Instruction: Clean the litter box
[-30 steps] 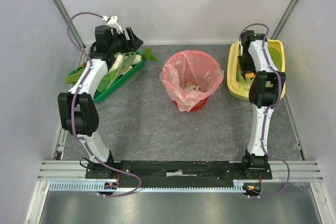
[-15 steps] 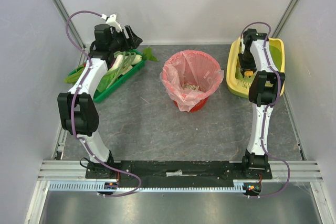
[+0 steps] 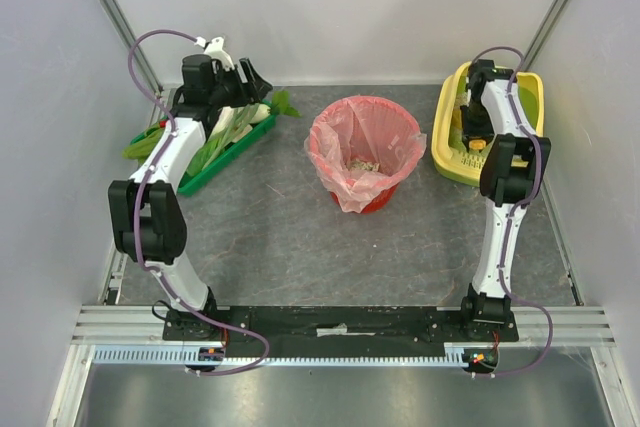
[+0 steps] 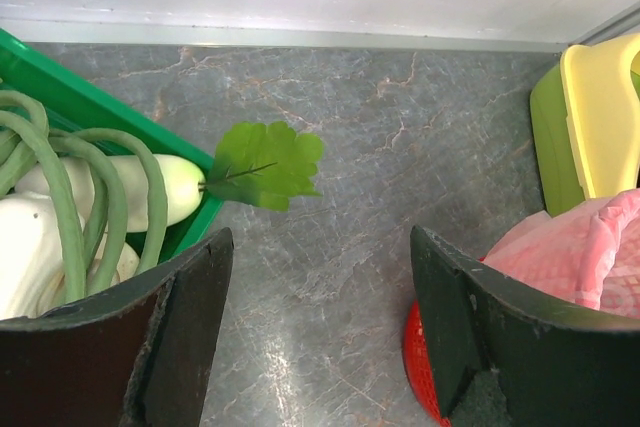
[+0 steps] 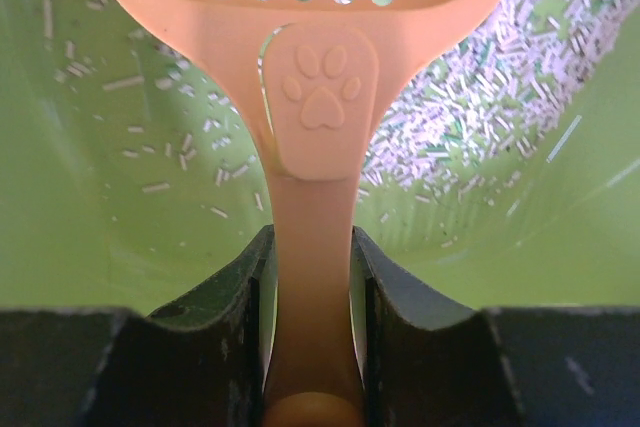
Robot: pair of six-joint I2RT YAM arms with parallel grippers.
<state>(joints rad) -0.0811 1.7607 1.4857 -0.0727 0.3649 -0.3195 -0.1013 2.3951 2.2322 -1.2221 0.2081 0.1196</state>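
Clenching orange litter scoop (image 5: pixel 320 97) in right tool (image 5: pixel 310 292), inside litter box (image 3: pixel 447 125), far-right corner of tabletop (image 3: pixel 280 237), left tool (image 4: pixel 318 287) released

- The litter box (image 3: pixel 442 137) sits at about 2 o'clock on the table, in the far right corner close to the walls.
- It is a wide, shallow tray with rounded corners, its long side running from 6 to 12 o'clock.
- The rim is yellow (image 4: pixel 600 117) and the outer shell and inside are lime green (image 5: pixel 120 197).
- The end at 6 o'clock has a slotted section in the rim.
- The litter (image 5: pixel 470 97) is pale and made of small rod-shaped grains. In the right wrist view it is banked toward 1 o'clock.
- Toward 9 o'clock in that view the green floor is mostly bare, with only stray grains.
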